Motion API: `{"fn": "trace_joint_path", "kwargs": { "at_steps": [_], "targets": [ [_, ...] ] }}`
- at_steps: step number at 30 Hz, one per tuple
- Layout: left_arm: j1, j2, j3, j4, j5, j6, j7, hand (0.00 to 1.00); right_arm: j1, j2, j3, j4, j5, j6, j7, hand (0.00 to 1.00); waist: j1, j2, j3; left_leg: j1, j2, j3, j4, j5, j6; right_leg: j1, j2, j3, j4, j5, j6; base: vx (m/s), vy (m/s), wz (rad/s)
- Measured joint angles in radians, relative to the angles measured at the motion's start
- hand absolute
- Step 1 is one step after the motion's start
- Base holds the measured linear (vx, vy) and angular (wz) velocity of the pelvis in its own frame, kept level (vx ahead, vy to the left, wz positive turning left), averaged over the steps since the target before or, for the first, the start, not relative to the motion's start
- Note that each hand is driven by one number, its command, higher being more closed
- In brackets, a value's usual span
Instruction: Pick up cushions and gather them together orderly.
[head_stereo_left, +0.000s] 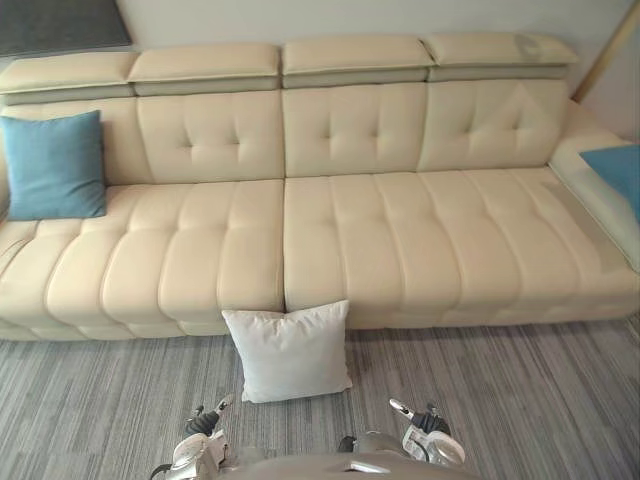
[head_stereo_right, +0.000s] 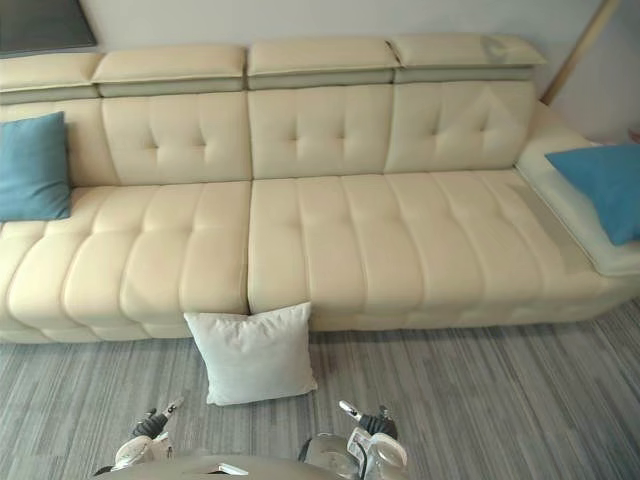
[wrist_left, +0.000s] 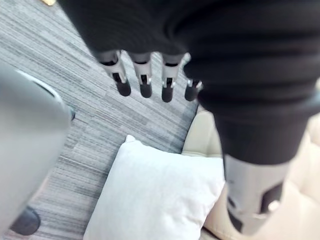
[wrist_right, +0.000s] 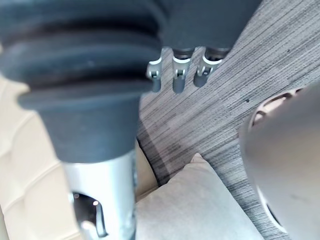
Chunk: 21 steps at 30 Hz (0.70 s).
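- Left hand (wrist_left: 225, 55): fingers (wrist_left: 121, 82) straight in a row, holding nothing, apart from the white cushion (wrist_left: 155, 195).
- Thumb (wrist_left: 252, 195) extended, just beside the cushion's corner, in front of the sofa (wrist_left: 202, 140).
- Cushion sits on grey striped carpet (wrist_left: 100, 117), one edge against the cream sofa's front.
- Carpet shows between the fingertips and the cushion; no contact visible.

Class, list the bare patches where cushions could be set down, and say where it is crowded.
The sofa seat is bare between the left blue cushion and the right blue cushion. Carpet lies bare either side of the white cushion. Only the sofa's two ends are occupied.
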Motion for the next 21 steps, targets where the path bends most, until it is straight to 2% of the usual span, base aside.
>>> {"fn": "trace_joint_path", "kwargs": {
  "at_steps": [3, 6, 7, 8, 10, 13, 16, 21],
  "targets": [
    [0.009, 0.000, -0.001, -0.010, 0.000, -0.001, 0.000, 0.00, 0.008, 0.000, 0.000, -0.003, 0.001, 0.000, -0.001, 0.00, 0.012, 0.001, 0.000, -0.026, 0.031, 0.018, 0.053, -0.019, 0.008, 0.032, 0.019, -0.008, -0.052, 0.026, -0.008, 0.00, -0.018, 0.07],
    [0.009, 0.001, 0.000, -0.008, 0.000, 0.000, 0.000, 0.00, 0.011, 0.000, 0.000, -0.004, 0.002, 0.002, -0.004, 0.00, 0.012, 0.000, 0.000, -0.027, 0.024, 0.032, 0.004, -0.064, 0.025, 0.029, 0.015, 0.004, -0.060, 0.036, -0.001, 0.01, 0.081, -0.03],
    [0.009, 0.001, 0.000, -0.007, 0.000, 0.000, 0.001, 0.00, 0.011, 0.000, -0.001, -0.003, 0.002, 0.002, -0.005, 0.00, 0.013, 0.001, 0.000, -0.027, 0.018, 0.031, -0.020, -0.063, 0.027, 0.027, 0.014, 0.010, -0.058, 0.039, 0.005, 0.02, 0.178, -0.38],
    [0.012, 0.003, 0.001, -0.004, -0.001, -0.001, 0.002, 0.00, 0.011, 0.002, 0.003, -0.002, 0.002, 0.003, -0.005, 0.00, 0.021, 0.003, -0.007, -0.003, -0.010, 0.036, -0.094, -0.042, 0.021, 0.012, 0.013, 0.053, -0.038, 0.044, 0.023, 0.02, 0.145, -0.44],
    [0.017, 0.018, -0.002, 0.009, 0.002, -0.001, 0.002, 0.00, 0.021, 0.008, 0.014, -0.003, 0.002, 0.003, -0.005, 0.00, 0.017, -0.010, -0.018, 0.010, -0.036, 0.072, -0.117, -0.038, 0.032, -0.003, 0.007, 0.132, -0.056, 0.062, 0.033, 0.03, 0.166, -0.48],
    [0.017, 0.030, -0.004, 0.023, 0.014, 0.000, 0.002, 0.00, 0.041, 0.016, 0.020, -0.003, 0.002, 0.004, -0.005, 0.00, 0.010, -0.020, -0.035, 0.027, -0.069, 0.080, -0.147, -0.027, 0.051, -0.002, -0.014, 0.155, -0.079, 0.076, 0.049, 0.03, 0.156, -0.20],
    [0.017, 0.032, -0.023, 0.030, 0.028, 0.000, 0.002, 0.00, 0.051, 0.021, 0.018, -0.003, 0.002, 0.004, -0.005, 0.00, 0.008, -0.019, -0.039, 0.052, -0.093, 0.084, -0.182, -0.013, 0.066, 0.017, -0.029, 0.156, -0.102, 0.088, 0.063, 0.01, 0.095, 0.01],
    [0.017, 0.034, -0.053, 0.032, 0.036, 0.000, 0.005, 0.00, 0.052, 0.015, 0.019, 0.002, 0.000, 0.008, -0.005, 0.00, 0.009, -0.014, -0.045, 0.074, -0.107, 0.070, -0.240, 0.023, 0.068, 0.029, -0.031, 0.151, -0.123, 0.099, 0.061, -0.03, 0.014, 0.05]
  ]
}}
